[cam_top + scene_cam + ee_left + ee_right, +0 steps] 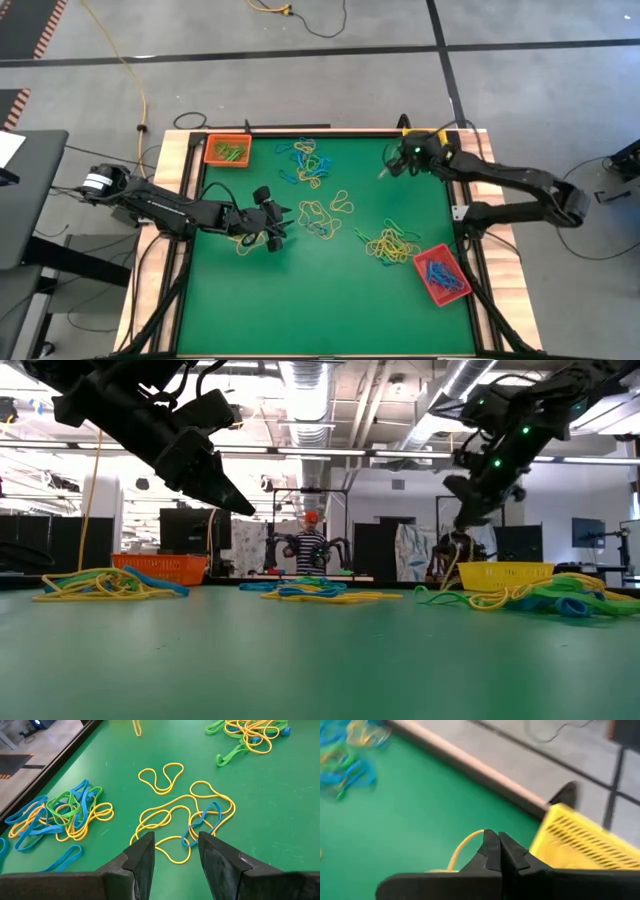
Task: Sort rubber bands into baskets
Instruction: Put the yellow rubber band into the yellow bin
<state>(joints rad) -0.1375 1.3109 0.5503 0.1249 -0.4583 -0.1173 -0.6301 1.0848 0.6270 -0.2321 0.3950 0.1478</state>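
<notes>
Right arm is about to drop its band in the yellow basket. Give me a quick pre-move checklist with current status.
1. Right gripper shut on a yellow rubber band: ok.
2. Yellow basket close beside the right gripper: ok.
3. Gripper directly over the basket opening: not ok, it sits just short of the rim in the right wrist view.
4. Band fully off the green table: cannot tell.
5. Left gripper open above the yellow-and-blue tangle, away from the right arm: ok.

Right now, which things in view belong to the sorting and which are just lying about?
Job: rubber bands; orange basket; red basket; yellow basket; right hand shut on a yellow band; left hand open.

Lying about: yellow floor cable.
</notes>
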